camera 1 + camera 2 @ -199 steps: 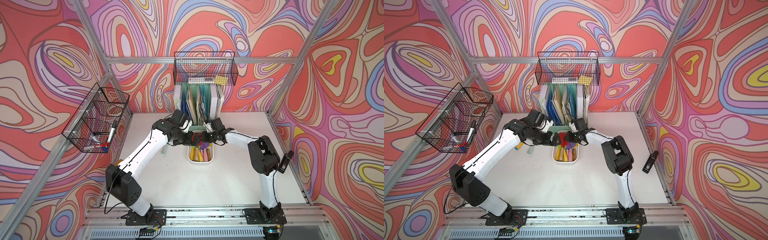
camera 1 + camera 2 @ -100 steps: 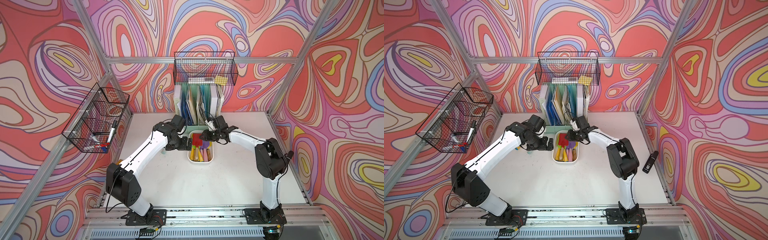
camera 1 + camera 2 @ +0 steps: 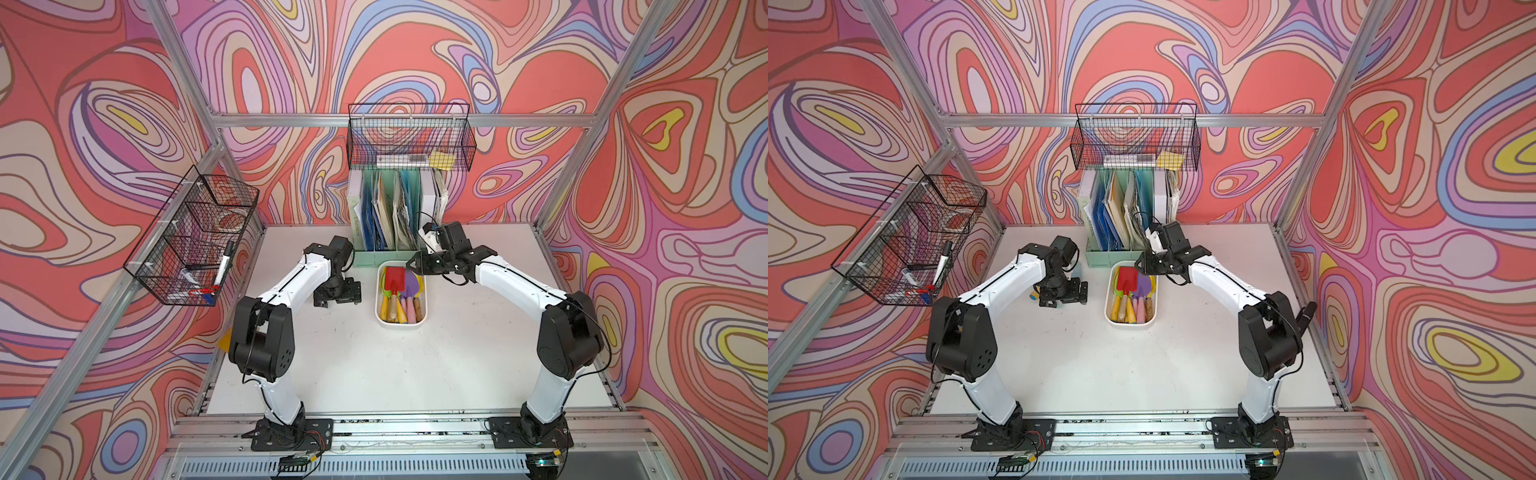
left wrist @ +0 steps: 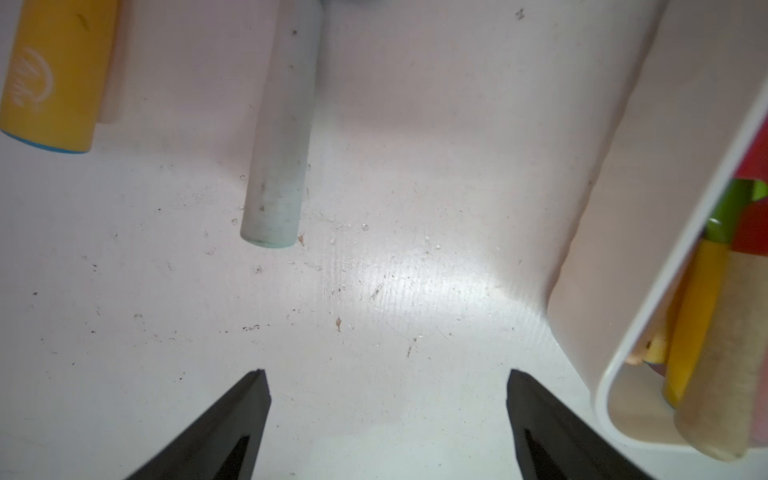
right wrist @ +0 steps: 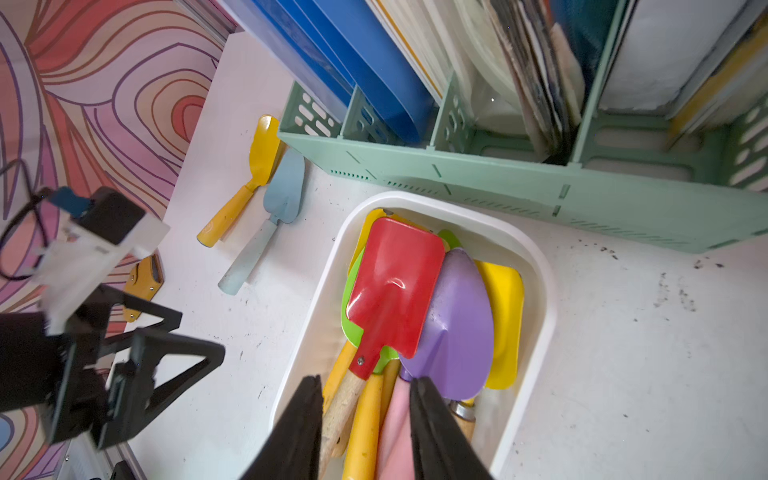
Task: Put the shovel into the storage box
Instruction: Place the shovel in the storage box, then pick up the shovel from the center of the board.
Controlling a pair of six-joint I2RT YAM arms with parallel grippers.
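In both top views, the storage box (image 3: pixel 401 326) (image 3: pixel 1129 325) stands in the middle of the table (image 3: pixel 374 374), with the mint-green file holder (image 3: pixel 365 255) at its 12 o'clock. Several shovels already lie in it, a red shovel (image 3: pixel 394 279) on top. The left gripper (image 3: pixel 336 291) (image 3: pixel 1063 295) hangs low over the table at the box's 9 o'clock. The right gripper (image 3: pixel 411 264) (image 3: pixel 1139 266) is above the box's 12 o'clock end.

In the left wrist view, the left gripper (image 4: pixel 386 372) has its jaws spread wide and holds nothing; bare table lies between them. The handle of a pale blue shovel (image 4: pixel 278 145) points toward it, a little ahead. The handle of a yellow shovel (image 4: pixel 54 75) lies beside it, and the box wall (image 4: pixel 623 208) is on the other side.

In the right wrist view, the right gripper (image 5: pixel 365 381) has its jaws partly apart above the handles in the box, and I think it grips none. The pale blue shovel (image 5: pixel 286 191) and the yellow shovel (image 5: pixel 262 153) lie outside the box, close together, near the corner of the file holder (image 5: pixel 498 178).

I judge the step to be reaching for the pale blue shovel. To do it well, the left gripper should move forward until the handle lies between the jaws. It should close near the handle's middle, without touching the yellow one, then lift clear of the box rim (image 5: pixel 548 316).
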